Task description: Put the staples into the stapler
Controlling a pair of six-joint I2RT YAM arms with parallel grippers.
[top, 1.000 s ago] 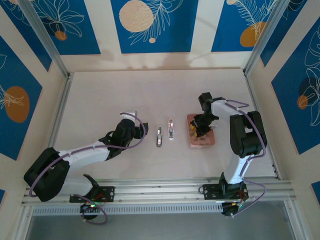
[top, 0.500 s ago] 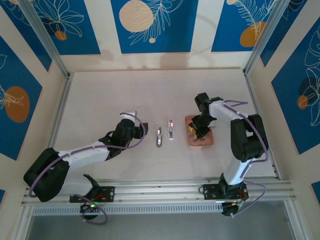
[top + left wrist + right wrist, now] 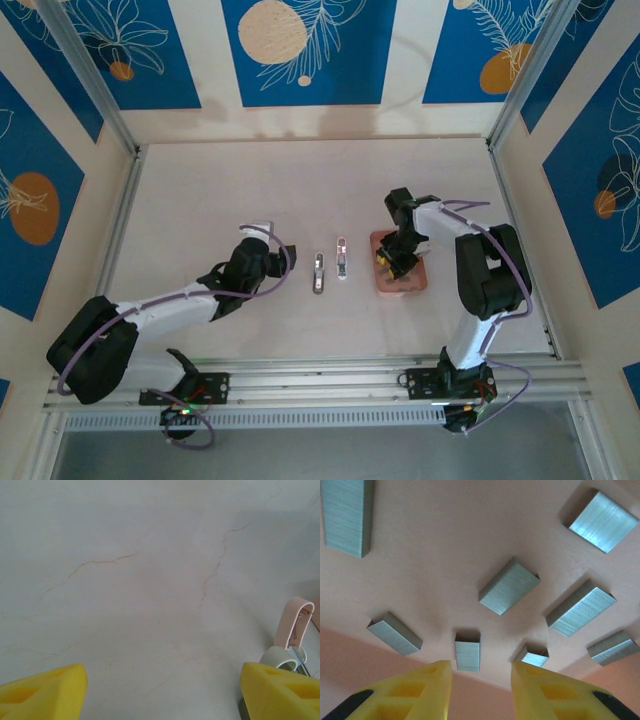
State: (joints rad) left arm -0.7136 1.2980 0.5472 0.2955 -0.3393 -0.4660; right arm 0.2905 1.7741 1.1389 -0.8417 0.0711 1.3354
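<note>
The left pincer [image 3: 282,262] is held close over the table [image 3: 220,190], its yellow fingers [image 3: 45,690] spread wide with nothing between them; the stapler [image 3: 318,273] is seen on the table at its 3 o'clock, near but apart; a pale pink-white piece [image 3: 342,258] is laid just beside the stapler, at 2 o'clock. The right pincer [image 3: 388,262] is held over the 9 o'clock side of the salmon-pink tray [image 3: 412,283], partly open and empty; the staples [image 3: 509,586] are scattered on the tray as silvery blocks; one small block [image 3: 467,655] is seen just at 12 o'clock of the gap between the fingers.
</note>
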